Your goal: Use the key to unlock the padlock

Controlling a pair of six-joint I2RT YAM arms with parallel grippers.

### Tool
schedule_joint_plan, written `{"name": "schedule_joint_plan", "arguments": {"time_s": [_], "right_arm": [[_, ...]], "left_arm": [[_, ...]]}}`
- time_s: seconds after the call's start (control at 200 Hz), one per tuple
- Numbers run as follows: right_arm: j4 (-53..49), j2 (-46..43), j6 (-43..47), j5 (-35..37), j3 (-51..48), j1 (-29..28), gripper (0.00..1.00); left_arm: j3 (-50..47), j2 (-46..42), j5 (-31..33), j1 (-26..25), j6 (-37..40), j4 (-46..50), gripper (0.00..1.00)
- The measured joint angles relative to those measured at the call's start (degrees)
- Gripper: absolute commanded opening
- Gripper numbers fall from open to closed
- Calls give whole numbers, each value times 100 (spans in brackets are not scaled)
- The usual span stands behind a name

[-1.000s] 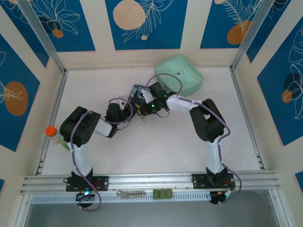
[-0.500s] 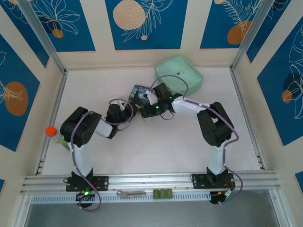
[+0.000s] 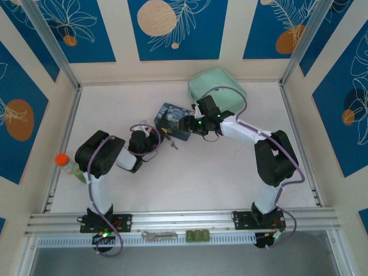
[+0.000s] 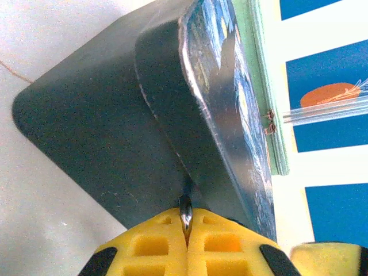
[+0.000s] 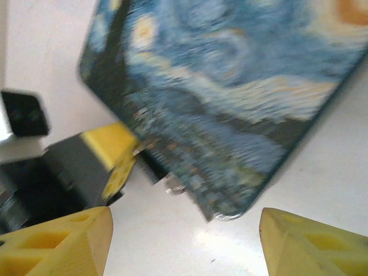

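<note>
Left gripper [image 4: 185,223] is clamped on a thin metal piece [image 4: 185,208] that touches the Starry Night tin [image 4: 224,126]. Right gripper [image 5: 185,217] stands open, facing the tin. A small silvery object [image 3: 174,145], apparently the key, lies near the left fingertips.

One painted tin [image 3: 174,121], one mint-green case [image 3: 221,92], one orange-capped bottle [image 3: 64,163], three green blocks [image 3: 197,236]
</note>
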State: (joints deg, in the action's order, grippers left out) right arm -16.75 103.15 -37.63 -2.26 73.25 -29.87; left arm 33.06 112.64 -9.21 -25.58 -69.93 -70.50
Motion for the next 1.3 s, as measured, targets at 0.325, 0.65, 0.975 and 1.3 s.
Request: {"name": "schedule_joint_plan", "arguments": {"time_s": [0.325, 0.65, 0.975, 1.3], "right_arm": [[-42, 680, -750, 1056, 391, 46, 68], [125, 925, -1200, 1263, 614, 22, 66], [249, 1001, -1357, 1290, 664, -61, 65], [282, 1038, -1517, 1360, 702, -208, 64]], "left_arm": [[-105, 293, 555, -184, -181, -667, 0], [-232, 260, 1019, -232, -160, -815, 0], [-295, 186, 1665, -291, -273, -804, 0], [-487, 33, 2822, -669, -778, -789, 0]]}}
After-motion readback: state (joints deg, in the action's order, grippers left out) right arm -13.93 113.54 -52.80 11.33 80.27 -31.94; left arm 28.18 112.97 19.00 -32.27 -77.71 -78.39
